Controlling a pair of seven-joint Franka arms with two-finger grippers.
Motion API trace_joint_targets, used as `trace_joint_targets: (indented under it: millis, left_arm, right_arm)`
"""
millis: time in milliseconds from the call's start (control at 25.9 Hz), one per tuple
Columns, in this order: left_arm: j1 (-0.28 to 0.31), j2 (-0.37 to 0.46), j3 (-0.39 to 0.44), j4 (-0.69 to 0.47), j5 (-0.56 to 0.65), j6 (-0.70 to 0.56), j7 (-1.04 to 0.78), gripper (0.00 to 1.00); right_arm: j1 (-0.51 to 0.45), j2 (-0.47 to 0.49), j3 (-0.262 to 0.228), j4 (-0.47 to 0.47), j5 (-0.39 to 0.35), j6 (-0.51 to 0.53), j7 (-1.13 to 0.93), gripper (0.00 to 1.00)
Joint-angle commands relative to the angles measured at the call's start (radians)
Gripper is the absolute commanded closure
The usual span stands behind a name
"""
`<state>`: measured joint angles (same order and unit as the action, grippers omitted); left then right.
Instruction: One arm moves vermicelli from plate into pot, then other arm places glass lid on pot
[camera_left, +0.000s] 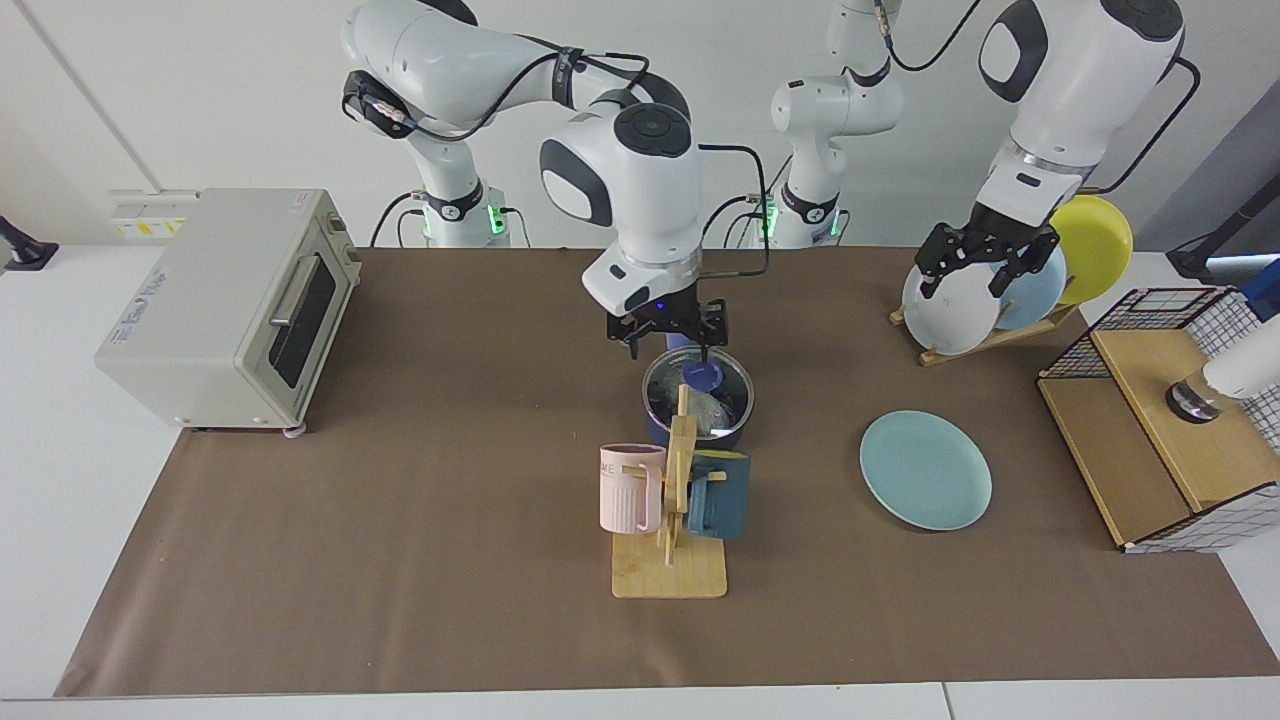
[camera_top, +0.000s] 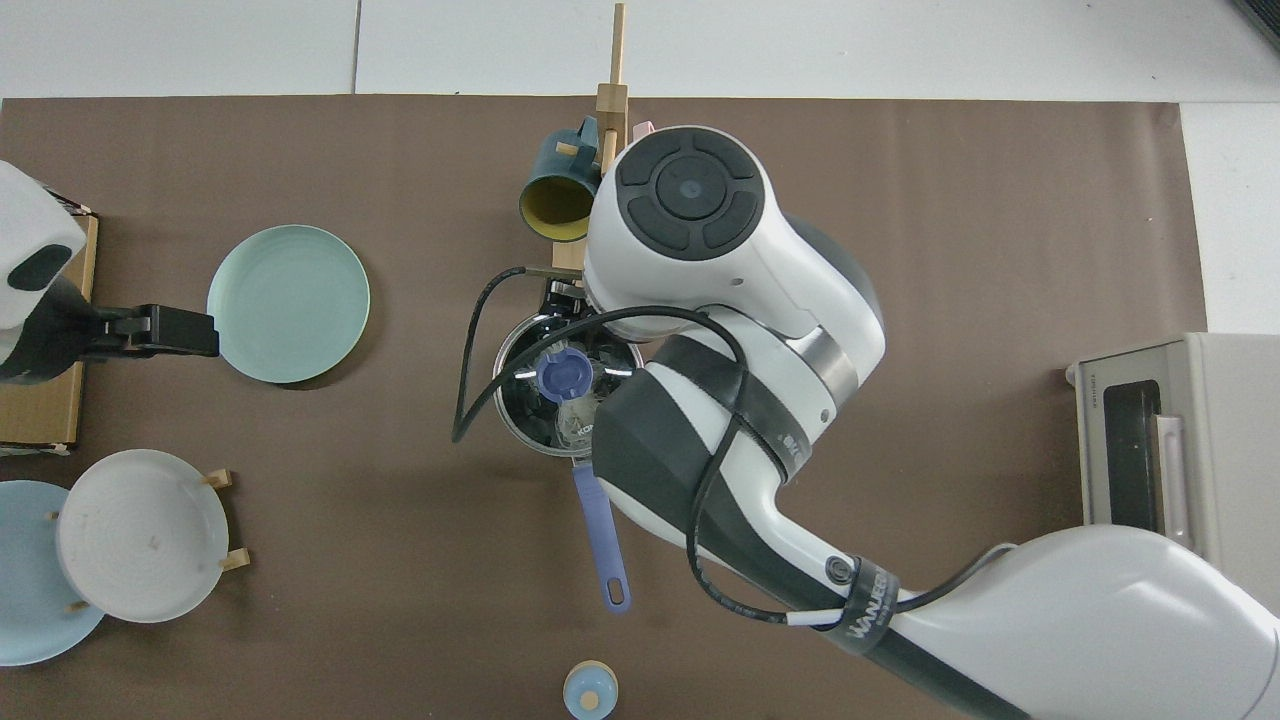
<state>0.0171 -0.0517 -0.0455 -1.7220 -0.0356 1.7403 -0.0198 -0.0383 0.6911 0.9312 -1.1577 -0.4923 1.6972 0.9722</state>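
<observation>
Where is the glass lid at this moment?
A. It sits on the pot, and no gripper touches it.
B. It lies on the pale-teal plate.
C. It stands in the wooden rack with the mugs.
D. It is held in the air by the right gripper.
A. The glass lid rests on the pot, while the open right gripper hovers above it and the left gripper waits by the plate rack.

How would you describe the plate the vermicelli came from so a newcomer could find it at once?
Start at the wooden mug stand near the middle of the brown mat. Beside it, toward the wire basket, the plate lies flat and bare. Unlike the white, light-blue and yellow plates propped in the rack, it is pale teal.
</observation>
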Motion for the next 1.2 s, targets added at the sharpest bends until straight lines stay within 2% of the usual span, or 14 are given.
trace_joint_targets:
  millis: [0, 193, 347, 463, 540, 771, 964, 1080, 1157]
  left_arm:
    - [0.001, -0.005, -0.002, 0.012, 0.013, -0.021, 0.009, 0.00]
    - [0.001, -0.005, -0.002, 0.012, 0.013, -0.021, 0.009, 0.00]
    - [0.001, -0.005, -0.002, 0.012, 0.013, -0.021, 0.009, 0.00]
    - [0.001, -0.005, -0.002, 0.012, 0.013, -0.021, 0.009, 0.00]
    - [0.001, -0.005, -0.002, 0.012, 0.013, -0.021, 0.009, 0.00]
    - [0.001, -0.005, -0.002, 0.012, 0.013, -0.021, 0.009, 0.00]
    - [0.001, -0.005, -0.002, 0.012, 0.013, -0.021, 0.009, 0.00]
    - [0.001, -0.005, -0.002, 0.012, 0.013, -0.021, 0.009, 0.00]
    - [0.001, -0.005, -0.002, 0.012, 0.013, -0.021, 0.009, 0.00]
  right_arm:
    - [-0.078, -0.033, 0.021, -0.045, -0.006, -0.059, -0.079, 0.00]
    - [-0.112, -0.061, -0.014, -0.045, -0.005, -0.111, -0.177, 0.00]
    - [-0.111, -0.093, -0.084, -0.045, 0.003, -0.120, -0.271, 0.00]
    - [-0.111, -0.116, -0.153, -0.043, 0.053, -0.120, -0.349, 0.00]
    - [-0.104, -0.134, -0.218, -0.043, 0.109, -0.119, -0.409, 0.00]
    - [-0.077, -0.214, -0.461, -0.043, 0.288, -0.110, -0.570, 0.00]
    - [-0.029, -0.263, -0.672, -0.045, 0.386, -0.108, -0.736, 0.00]
    - [-0.009, -0.277, -0.767, -0.045, 0.428, -0.103, -0.812, 0.00]
    - [0.000, -0.291, -0.801, -0.045, 0.439, -0.103, -0.843, 0.00]
